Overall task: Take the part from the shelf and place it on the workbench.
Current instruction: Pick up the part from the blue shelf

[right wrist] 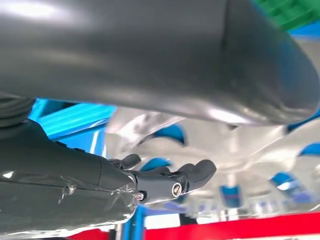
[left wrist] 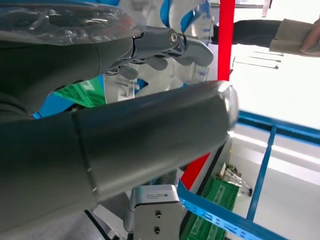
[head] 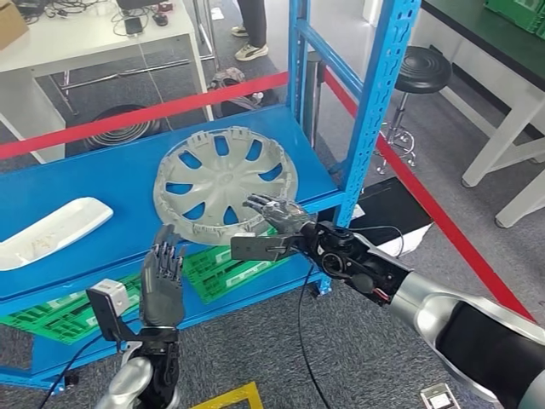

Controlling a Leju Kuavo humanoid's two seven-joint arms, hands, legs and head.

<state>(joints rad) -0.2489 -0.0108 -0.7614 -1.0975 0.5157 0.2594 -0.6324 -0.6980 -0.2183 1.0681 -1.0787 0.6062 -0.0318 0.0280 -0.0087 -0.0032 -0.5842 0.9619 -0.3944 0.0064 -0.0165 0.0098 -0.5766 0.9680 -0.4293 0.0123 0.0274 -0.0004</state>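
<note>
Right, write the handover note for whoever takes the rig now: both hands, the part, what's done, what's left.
Left hand: open, fingers up, in front of the shelf edge, holding nothing.
Right hand: open, fingers spread at the near rim of the hubcap; contact cannot be told.
Part: the hubcap lies flat on the blue shelf, beside a white part.
Done: both hands brought up to the shelf.
Left: grip the hubcap, lift it, place it on the workbench.
</note>
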